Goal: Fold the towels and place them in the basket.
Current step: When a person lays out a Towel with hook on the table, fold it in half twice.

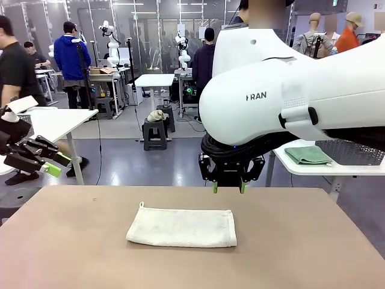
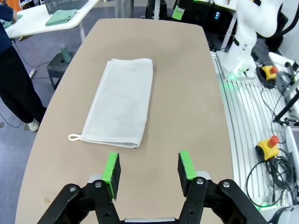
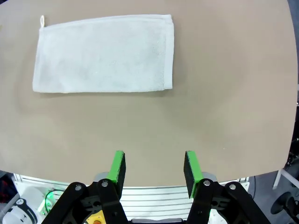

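You see the cream towel (image 1: 181, 227) lying folded flat on the table (image 1: 301, 241); your left gripper (image 2: 148, 158) and right gripper (image 3: 154, 158) hover clear, jaws spread, gripping nothing

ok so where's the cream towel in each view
front view: towel in the middle of the table, lying long side across, loop at its far left corner
left wrist view: towel left of centre, running up the picture, loop at its lower left
right wrist view: towel upper left, loop at its top left
shared landmark: the corner loop
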Tool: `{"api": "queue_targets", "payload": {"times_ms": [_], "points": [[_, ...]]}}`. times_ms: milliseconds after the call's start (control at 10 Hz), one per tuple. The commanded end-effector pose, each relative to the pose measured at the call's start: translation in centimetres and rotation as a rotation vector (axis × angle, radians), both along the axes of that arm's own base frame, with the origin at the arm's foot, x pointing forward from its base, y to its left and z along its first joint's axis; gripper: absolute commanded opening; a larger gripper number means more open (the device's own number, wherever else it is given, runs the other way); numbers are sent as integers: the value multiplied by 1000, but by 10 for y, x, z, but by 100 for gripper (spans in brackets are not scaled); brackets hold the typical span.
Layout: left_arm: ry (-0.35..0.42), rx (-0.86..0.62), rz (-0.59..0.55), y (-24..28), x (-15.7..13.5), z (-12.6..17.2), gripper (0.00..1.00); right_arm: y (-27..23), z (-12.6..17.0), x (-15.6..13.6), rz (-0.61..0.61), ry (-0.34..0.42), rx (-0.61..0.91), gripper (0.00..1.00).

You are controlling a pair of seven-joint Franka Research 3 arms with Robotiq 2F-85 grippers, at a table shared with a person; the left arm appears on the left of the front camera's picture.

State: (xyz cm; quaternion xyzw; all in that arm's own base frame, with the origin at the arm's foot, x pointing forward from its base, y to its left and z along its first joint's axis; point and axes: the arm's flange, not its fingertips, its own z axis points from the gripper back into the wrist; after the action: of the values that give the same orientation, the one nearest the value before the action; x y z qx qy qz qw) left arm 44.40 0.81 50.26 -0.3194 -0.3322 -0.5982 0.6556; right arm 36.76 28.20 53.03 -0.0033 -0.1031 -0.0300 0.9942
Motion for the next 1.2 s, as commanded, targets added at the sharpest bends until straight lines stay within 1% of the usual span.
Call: {"api": "queue_targets", "payload": {"times_ms": [0, 300, 400, 500, 700, 900, 1100], "points": [[-2, -1, -4, -1, 0, 1, 64, 2, 2, 0, 32, 0, -4, 64], [-2, -1, -4, -1, 0, 1, 64, 2, 2, 0, 32, 0, -4, 64], [-2, -1, -4, -1, 0, 1, 64, 3, 1, -1, 14, -3, -2, 64], [-2, -1, -4, -1, 0, 1, 64, -5, -6, 5, 8, -4, 23, 64], [-2, -1, -4, -1, 0, 1, 64, -20, -30, 20, 2, -30, 58, 64], [-2, -1, -4, -1, 0, 1, 64, -31, -65, 36, -11, -33, 80, 64], [-2, -1, -4, -1, 0, 1, 64, -41, -95, 47, -5, -53, 92, 64]]}}
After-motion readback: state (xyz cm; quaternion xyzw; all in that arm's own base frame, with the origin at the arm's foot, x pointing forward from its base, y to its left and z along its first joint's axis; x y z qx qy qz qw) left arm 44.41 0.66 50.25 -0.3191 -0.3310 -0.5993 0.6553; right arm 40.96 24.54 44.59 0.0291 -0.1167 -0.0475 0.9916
